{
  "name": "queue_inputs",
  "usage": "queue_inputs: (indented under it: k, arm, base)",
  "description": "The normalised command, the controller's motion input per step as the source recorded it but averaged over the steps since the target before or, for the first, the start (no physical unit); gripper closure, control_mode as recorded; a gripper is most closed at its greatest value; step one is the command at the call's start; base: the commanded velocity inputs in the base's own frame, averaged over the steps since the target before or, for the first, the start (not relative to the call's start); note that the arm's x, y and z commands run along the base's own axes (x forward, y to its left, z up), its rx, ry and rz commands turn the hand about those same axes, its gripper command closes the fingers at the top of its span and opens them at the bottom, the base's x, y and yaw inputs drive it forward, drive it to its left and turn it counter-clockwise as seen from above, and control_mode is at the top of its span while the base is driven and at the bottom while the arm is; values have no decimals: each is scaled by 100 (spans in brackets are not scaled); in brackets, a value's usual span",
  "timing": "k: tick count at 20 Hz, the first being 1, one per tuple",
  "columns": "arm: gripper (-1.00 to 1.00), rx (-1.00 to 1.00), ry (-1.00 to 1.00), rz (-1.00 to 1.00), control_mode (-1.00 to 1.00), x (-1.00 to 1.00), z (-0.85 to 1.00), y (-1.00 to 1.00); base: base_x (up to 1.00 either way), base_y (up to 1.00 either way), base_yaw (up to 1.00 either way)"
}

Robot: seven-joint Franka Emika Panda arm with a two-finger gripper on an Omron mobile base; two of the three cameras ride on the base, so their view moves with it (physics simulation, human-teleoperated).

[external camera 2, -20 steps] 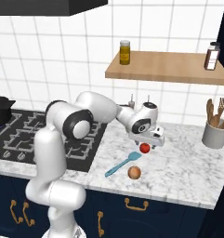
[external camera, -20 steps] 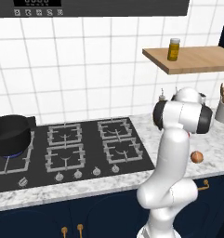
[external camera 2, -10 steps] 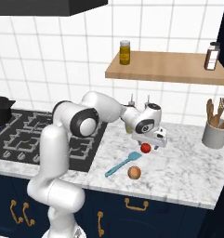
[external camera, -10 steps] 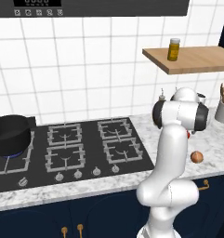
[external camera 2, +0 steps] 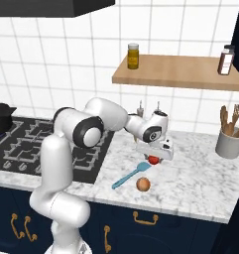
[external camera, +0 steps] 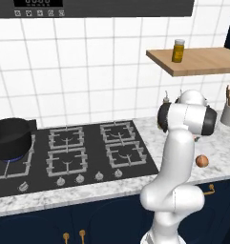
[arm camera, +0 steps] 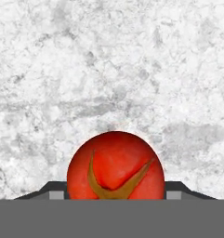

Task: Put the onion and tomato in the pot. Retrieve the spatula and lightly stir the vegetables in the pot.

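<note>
1. Two-finger gripper [external camera 2: 153, 158] low over the marble counter [external camera 2: 190, 173], fingers [arm camera: 55, 189] on either side of the small glossy red tomato [arm camera: 115, 166]; gripping or merely straddling, cannot tell
2. Small brownish-orange onion [external camera 2: 143, 184] near the counter's front edge, just beside the light blue plastic spatula [external camera 2: 130, 175]
3. Deep black pot [external camera: 10, 138] on the far-left burner, well apart from the vegetables

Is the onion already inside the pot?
No, the onion lies on the counter beside the spatula, far from the pot on the stove.
</note>
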Motion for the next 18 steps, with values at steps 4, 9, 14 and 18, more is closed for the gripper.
queue_inputs:
  k: [4,9,14,18]
  arm:
    - [100,0,0,0,-100,-4,0,1]
    - [100,1,0,12,-100,-39,19,80]
    - [100,3,-9,11,-100,-41,37,91]
    - [100,12,-28,2,-100,-64,29,30]
  base:
    - [0,0,0]
    - [0,0,0]
    - [0,0,0]
    - [0,0,0]
